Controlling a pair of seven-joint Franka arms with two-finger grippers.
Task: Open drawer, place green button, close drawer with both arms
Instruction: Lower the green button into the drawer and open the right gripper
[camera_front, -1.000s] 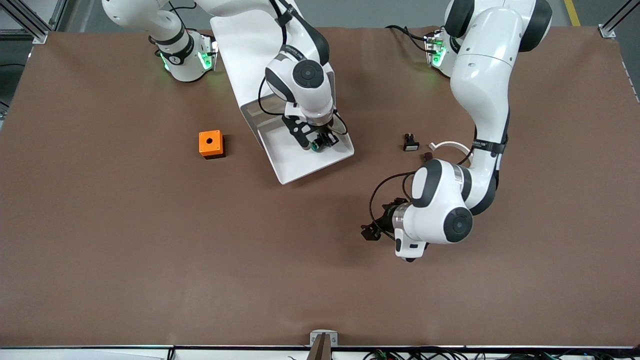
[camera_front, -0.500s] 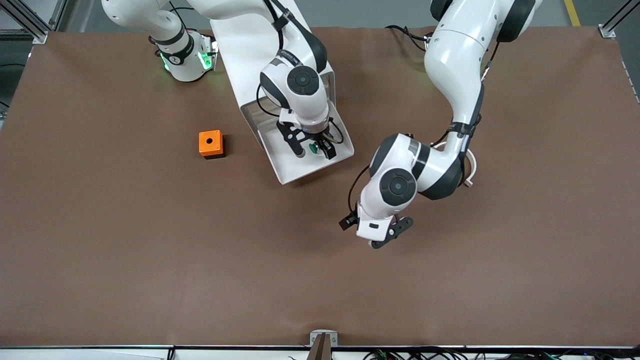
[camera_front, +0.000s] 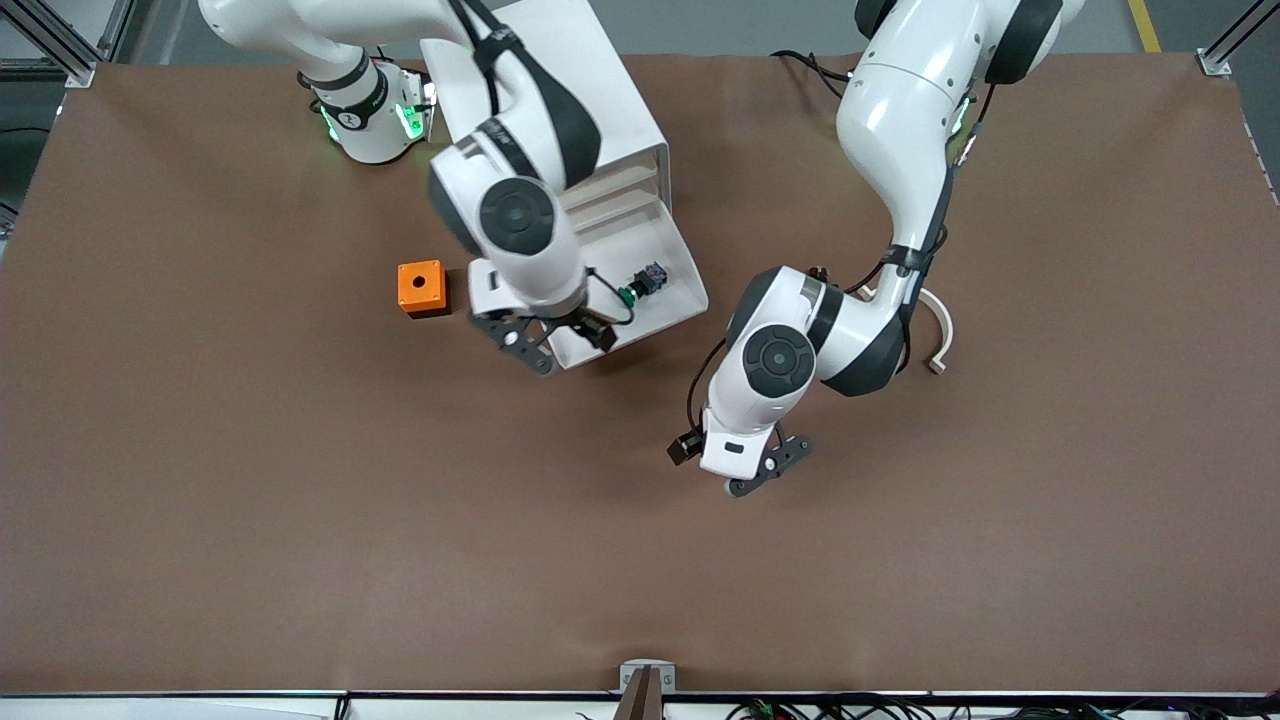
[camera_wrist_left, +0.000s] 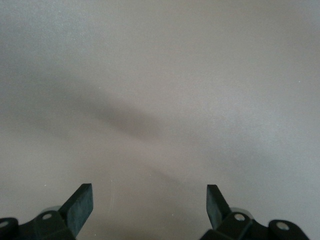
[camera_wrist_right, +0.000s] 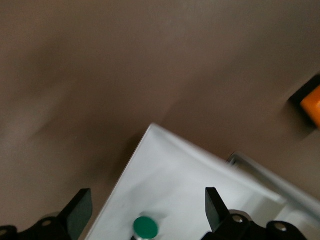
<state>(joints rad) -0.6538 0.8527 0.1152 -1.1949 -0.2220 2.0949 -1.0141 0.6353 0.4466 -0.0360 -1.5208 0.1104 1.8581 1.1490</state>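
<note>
The drawer (camera_front: 640, 285), lowest in the white cabinet (camera_front: 590, 120), stands pulled out toward the front camera, and the button (camera_front: 640, 283) lies on its white floor, green cap showing, held by nothing. So two of the three steps look done: the drawer is open and the button is in it; what is left is to push the drawer shut. The right end effector (camera_front: 555, 340) hangs over the drawer's front corner and the surface (camera_front: 300, 520) just beside it, on the side toward the orange cube (camera_front: 421, 287); in the right wrist view its fingers (camera_wrist_right: 80, 212) stand wide apart and empty, with the green cap (camera_wrist_right: 145, 226) between them lower down and the drawer's pale corner above it. The left end effector (camera_front: 765, 470) is over bare brown surface, well apart from the drawer and toward the left arm's end; the left wrist view shows its fingers (camera_wrist_left: 80, 205) spread wide with nothing between them but the surface. A curved white piece (camera_front: 940, 330) lies near the left arm's forearm. My judgement is that closing calls for an end effector to get in front of the drawer's front edge and press it back toward the cabinet, and neither is lined up there yet.
</note>
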